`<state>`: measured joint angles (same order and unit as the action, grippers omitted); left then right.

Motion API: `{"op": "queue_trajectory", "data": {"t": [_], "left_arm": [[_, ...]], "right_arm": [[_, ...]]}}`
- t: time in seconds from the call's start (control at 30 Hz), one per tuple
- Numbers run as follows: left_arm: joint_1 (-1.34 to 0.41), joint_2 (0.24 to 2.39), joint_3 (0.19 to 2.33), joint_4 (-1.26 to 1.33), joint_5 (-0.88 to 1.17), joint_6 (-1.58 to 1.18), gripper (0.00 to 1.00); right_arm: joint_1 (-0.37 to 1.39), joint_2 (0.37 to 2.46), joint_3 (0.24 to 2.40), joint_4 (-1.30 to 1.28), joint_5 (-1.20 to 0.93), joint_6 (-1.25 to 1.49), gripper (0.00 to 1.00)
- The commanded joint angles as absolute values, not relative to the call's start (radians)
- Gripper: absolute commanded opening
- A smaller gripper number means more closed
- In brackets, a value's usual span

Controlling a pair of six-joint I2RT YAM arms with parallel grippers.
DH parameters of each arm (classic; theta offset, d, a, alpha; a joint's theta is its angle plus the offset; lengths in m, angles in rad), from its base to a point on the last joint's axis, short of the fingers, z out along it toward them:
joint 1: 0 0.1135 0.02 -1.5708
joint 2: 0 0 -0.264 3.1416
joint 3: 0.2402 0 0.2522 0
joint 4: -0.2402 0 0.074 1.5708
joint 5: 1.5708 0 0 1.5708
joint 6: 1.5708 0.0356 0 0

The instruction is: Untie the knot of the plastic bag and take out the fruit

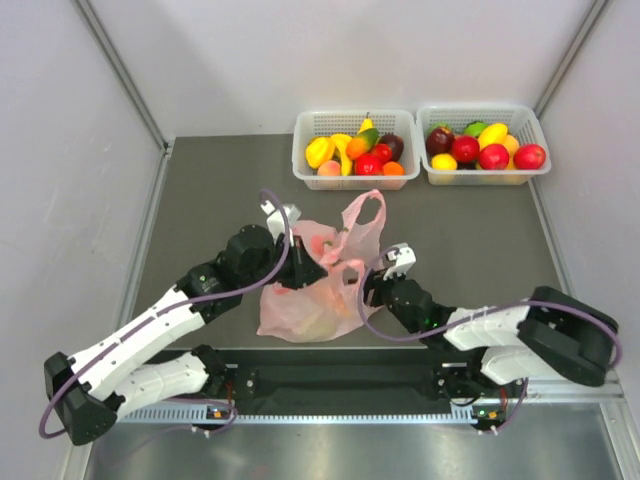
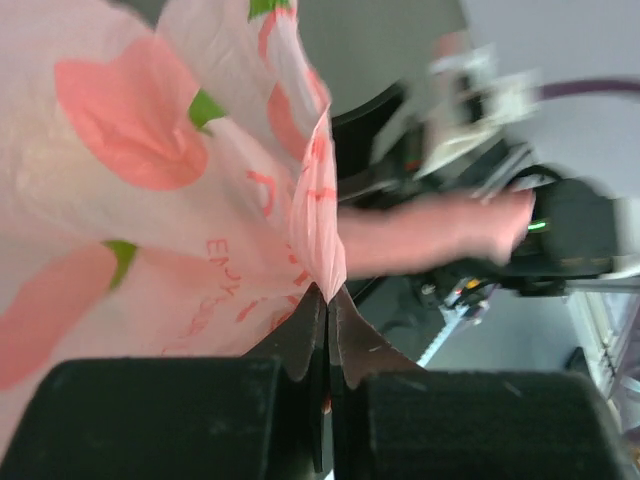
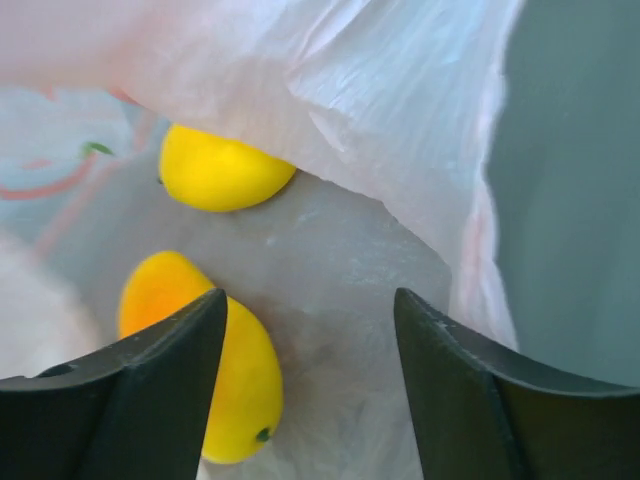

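The pink plastic bag (image 1: 315, 290) lies on the table between my arms, its mouth open and its handle loops (image 1: 364, 212) loose; no knot shows. My left gripper (image 1: 300, 265) is shut on the bag's rim, the film (image 2: 318, 235) pinched between its fingers and held up. My right gripper (image 1: 368, 288) is open inside the bag's mouth. In the right wrist view a yellow-orange mango-like fruit (image 3: 215, 375) lies by the left finger and a yellow fruit (image 3: 218, 170) lies farther in, under the raised film.
Two white baskets stand at the back, the left one (image 1: 356, 175) and the right one (image 1: 484, 172), each holding several fruits. Grey walls close in the table's left and right sides.
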<state>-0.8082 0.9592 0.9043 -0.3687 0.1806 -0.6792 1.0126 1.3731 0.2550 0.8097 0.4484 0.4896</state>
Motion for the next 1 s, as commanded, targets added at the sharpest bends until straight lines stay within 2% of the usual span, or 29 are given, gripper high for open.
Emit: {"op": "queue_trajectory", "data": {"t": [0.0,0.13,0.27,0.4,0.53,0.7,0.87,0.97], "left_arm": [[-0.810,0.907,0.798,-0.339,0.121,-0.712,0.00],[-0.811,0.890,0.698,-0.321,0.075,-0.733,0.00],[-0.810,0.891,0.617,-0.284,0.063,-0.762,0.00],[-0.811,0.896,0.591,-0.275,0.038,-0.773,0.00],[-0.811,0.900,0.580,-0.250,0.040,-0.770,0.00],[-0.810,0.908,0.548,-0.218,0.052,-0.775,0.00],[-0.811,0.905,0.525,-0.152,0.077,-0.792,0.00],[-0.810,0.904,0.519,-0.135,0.090,-0.801,0.00]], "right_arm": [[1.037,1.250,0.255,0.671,0.482,0.499,0.68],[1.046,1.158,0.279,0.594,0.443,0.462,0.73],[1.048,1.186,0.331,0.552,0.344,0.411,0.74],[1.054,1.227,0.373,0.551,0.079,0.382,0.72],[1.081,1.177,0.327,0.665,-0.138,0.380,0.72],[1.111,1.144,0.363,0.589,-0.357,0.350,0.71],[1.126,1.178,0.408,0.466,-0.325,0.296,0.71],[1.138,1.172,0.423,0.422,-0.153,0.287,0.73]]}}
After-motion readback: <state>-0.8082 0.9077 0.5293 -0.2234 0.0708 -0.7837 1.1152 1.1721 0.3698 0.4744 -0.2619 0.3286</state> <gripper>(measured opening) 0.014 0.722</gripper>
